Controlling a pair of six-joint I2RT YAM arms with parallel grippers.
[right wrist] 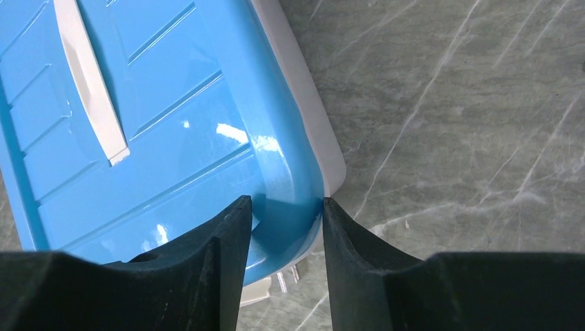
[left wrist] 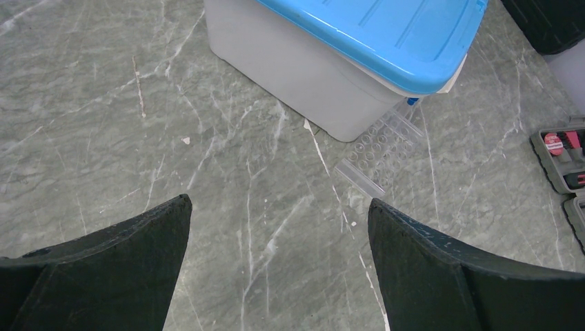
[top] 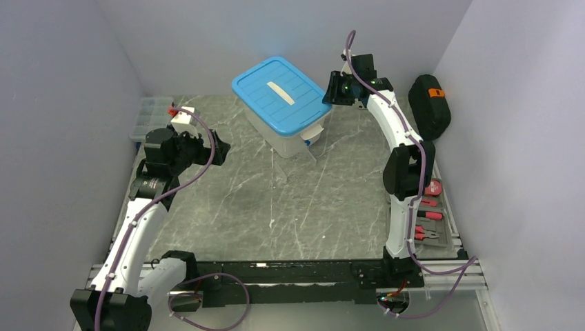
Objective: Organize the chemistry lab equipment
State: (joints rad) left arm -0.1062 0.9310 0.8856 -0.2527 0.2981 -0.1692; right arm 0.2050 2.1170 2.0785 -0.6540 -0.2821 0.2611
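Clear rack (left wrist: 381,148) (rows of round holes) lies just beside the blue-lidded bin (top: 262,86) on a grey marble table (top: 276,207), pale walls around. Left gripper (left wrist: 279,200) gapes wide, empty. Right gripper (right wrist: 284,203) straddles the lid's corner, grip uncertain.

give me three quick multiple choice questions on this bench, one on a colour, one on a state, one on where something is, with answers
1. What colour is the lid of the white plastic storage bin? A red; B green; C blue.
2. How is the left hand? A open and empty; B shut on the lid; C shut on nothing.
3. Where is the clear plastic tube rack? A on the lid; B on the grey marbled table at the bin's corner; C in the left hand.

Answers:
1 C, the lid is bright blue in every view.
2 A, its fingers stand wide apart over bare table.
3 B, the rack lies on the table beside the bin's corner.
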